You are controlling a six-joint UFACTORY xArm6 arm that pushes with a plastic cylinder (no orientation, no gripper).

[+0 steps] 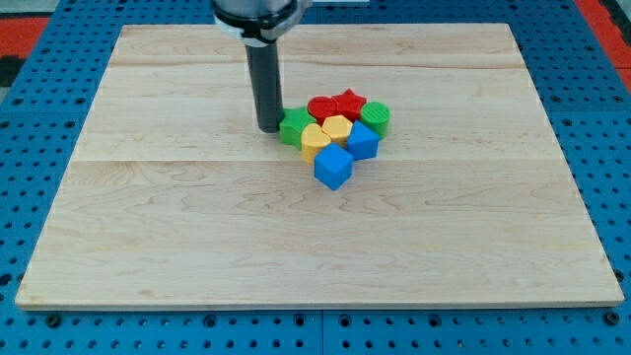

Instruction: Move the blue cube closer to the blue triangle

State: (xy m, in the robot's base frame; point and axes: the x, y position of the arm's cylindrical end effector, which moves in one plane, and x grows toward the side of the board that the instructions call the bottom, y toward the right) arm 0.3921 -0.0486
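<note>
A dark straight rod comes down from the view's top, and my tip [269, 128] rests on the pale wooden board [148, 227]. There are no fingers here to be apart or together, only the plain round end of the rod. My tip sits at the view's left edge of a small heap of plastic blocks near the middle of the board. It is just beside the green block [295, 128], which has a star-like shape, and it looks as if it is touching it or almost touching it; I cannot tell which. The blue cube [333, 168] lies at the bottom of the heap, lower and to the view's right of my tip, with the green block and a yellow block [315, 141] between them. The blue cube touches that yellow block and sits just below the blue triangle [363, 142], very close to it, and they seem to touch at a corner. A second yellow block [336, 127], with many flat sides, is in the middle of the heap. Behind it are a red round block [321, 106] and a red star block [349, 103]. A green round block [376, 118] sits at the view's right end of the heap. Around the board is a blue pegboard table [39, 148] full of small holes.
</note>
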